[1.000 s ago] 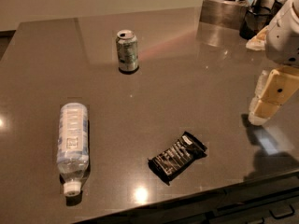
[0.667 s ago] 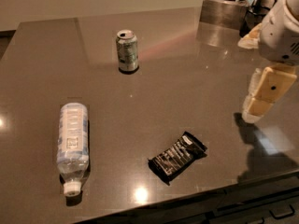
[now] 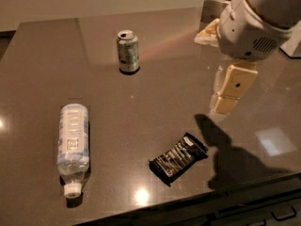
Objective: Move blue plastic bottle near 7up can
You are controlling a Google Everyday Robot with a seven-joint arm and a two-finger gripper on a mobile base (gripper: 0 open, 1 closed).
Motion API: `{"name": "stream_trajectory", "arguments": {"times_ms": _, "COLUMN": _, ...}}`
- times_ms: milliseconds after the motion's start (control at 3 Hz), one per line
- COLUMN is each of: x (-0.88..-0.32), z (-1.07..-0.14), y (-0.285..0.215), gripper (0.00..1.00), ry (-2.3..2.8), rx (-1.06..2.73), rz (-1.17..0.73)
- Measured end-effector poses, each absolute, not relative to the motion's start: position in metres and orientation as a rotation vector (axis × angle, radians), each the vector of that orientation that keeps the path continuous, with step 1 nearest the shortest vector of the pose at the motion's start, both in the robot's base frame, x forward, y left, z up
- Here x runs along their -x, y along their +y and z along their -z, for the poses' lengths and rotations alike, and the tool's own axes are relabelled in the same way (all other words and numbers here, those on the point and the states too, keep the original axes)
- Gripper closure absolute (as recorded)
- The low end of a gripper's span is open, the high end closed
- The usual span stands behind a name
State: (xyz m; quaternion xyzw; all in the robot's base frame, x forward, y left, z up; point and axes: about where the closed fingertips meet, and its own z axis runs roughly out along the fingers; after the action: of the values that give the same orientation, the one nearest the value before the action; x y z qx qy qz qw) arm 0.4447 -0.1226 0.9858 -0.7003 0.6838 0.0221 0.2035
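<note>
The blue plastic bottle (image 3: 73,145) lies on its side at the front left of the dark table (image 3: 155,79), its white cap pointing toward the front edge. The 7up can (image 3: 127,51) stands upright at the back middle, well apart from the bottle. My gripper (image 3: 222,103) hangs from the white arm at the right, above the table. It is empty, far to the right of both the bottle and the can.
A black snack wrapper (image 3: 179,158) lies at the front middle, just left of the gripper's shadow. A container (image 3: 212,6) stands at the back right. The table's front edge runs below the wrapper.
The arm and gripper have moved left, further over the table toward its middle. The bottle, can and wrapper have not moved.
</note>
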Motion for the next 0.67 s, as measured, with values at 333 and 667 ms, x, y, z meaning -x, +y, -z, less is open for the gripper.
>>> {"name": "stream_trajectory", "arguments": {"times_ms": 333, "x": -0.441, "z": -0.983, "y": -0.083, "gripper": 0.00, "ry": 1.756, "rx": 2.066, "rz": -0.100}}
{"name": "stream_trajectory", "arguments": {"times_ms": 667, "x": -0.439, "z": -0.974, "y": -0.041, "gripper": 0.00, "ry": 1.582, "rx": 2.194, "rz": -0.126}}
